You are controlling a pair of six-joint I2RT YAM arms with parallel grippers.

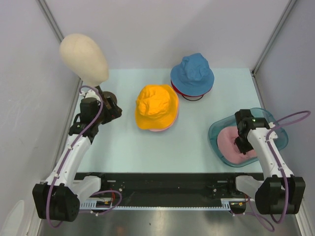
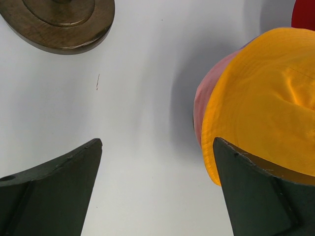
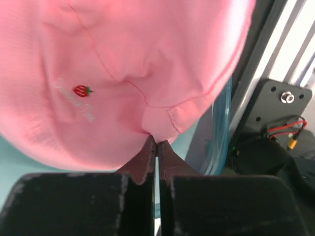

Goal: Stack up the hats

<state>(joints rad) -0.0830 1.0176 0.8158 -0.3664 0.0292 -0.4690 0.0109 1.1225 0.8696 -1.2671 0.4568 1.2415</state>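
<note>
An orange hat [image 1: 156,105] sits mid-table on top of another hat, of which only a pinkish brim [image 2: 204,103] shows. A blue hat [image 1: 192,73] sits on a red hat [image 1: 189,96] at the back. A pink hat [image 1: 229,140] lies in the teal tray [image 1: 216,129]. My right gripper [image 1: 242,145] is over the tray, shut on a fold of the pink hat [image 3: 123,73]; its tips [image 3: 157,142] pinch the brim edge. My left gripper [image 1: 115,110] is open and empty, well above the table left of the orange hat [image 2: 266,98].
The beige mannequin head [image 1: 83,58] stands at the back left on a dark wooden base [image 2: 64,24], close behind my left gripper [image 2: 157,147]. The tray's rim [image 3: 221,128] is near the right front edge, with the frame rail beside it. Walls enclose both sides.
</note>
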